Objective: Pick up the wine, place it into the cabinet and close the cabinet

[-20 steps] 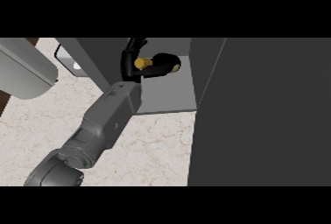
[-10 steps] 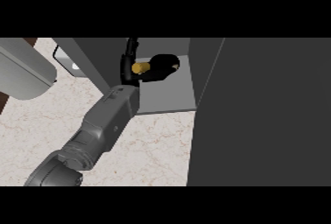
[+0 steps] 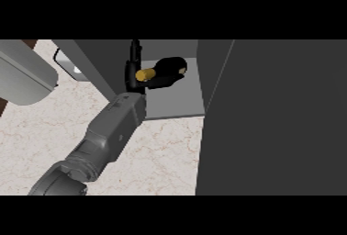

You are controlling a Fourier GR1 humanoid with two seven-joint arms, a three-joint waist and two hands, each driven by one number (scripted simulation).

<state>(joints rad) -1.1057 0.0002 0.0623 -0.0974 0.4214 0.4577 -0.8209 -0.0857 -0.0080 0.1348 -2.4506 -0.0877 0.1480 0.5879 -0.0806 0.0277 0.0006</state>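
Inside the open dark-grey cabinet [image 3: 183, 98], far from the marbled counter [image 3: 159, 151], the left black hand [image 3: 166, 72] beside the yellow-capped wine bottle [image 3: 144, 75], which lies on the shelf.

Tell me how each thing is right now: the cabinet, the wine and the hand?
cabinet: open, door not yet closed.
wine: inside the cabinet, gold cap pointing left, looks tipped over.
hand: reaching into the cabinet beside the wine's cap; whether it holds the wine is unclear.
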